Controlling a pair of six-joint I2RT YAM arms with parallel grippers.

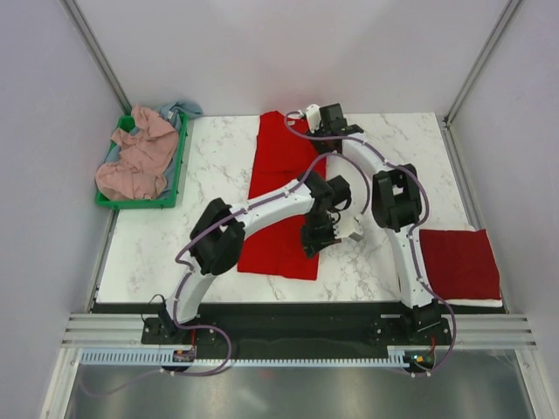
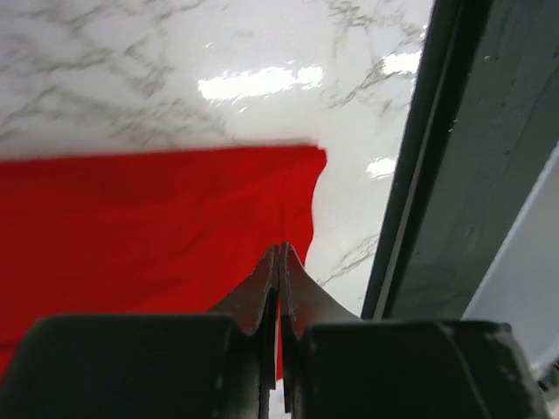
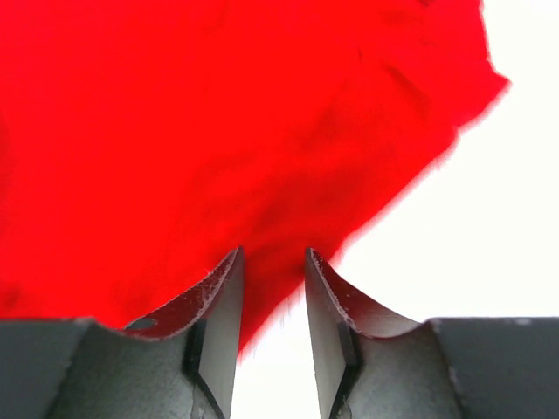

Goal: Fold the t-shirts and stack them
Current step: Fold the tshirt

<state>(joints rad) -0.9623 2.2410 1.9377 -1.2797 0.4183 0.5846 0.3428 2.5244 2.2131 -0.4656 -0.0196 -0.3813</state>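
Found a bright red soft-fabric t-shirt [image 1: 279, 161] laid as a long narrow strip down the middle of the white marble-patterned table [image 1: 218, 166], from the far edge toward the near one. Saw the left gripper [image 1: 319, 237] over the near right part of that strip, close to its right edge. From its wrist camera, noted the two dark fingertips [image 2: 258, 297] pressed tight together just above the cloth, beside a corner where red met bare marble. Saw no fabric pinched between them. Saw the right gripper [image 1: 301, 116] at the far end of the strip, near its far right corner. From its wrist camera, noted the fingers [image 3: 218, 297] standing partly apart with the blurred edge of the red cloth running behind the gap, and made out nothing clamped in it. Noted a green plastic bin [image 1: 135, 204] on the table's far left corner, heaped with a crumpled dusty pink shirt [image 1: 140, 157] and a grey-blue shirt [image 1: 179, 109] showing at its far side. Found a darker red folded shirt [image 1: 458, 262] lying flat at the near right corner, well apart from the strip.
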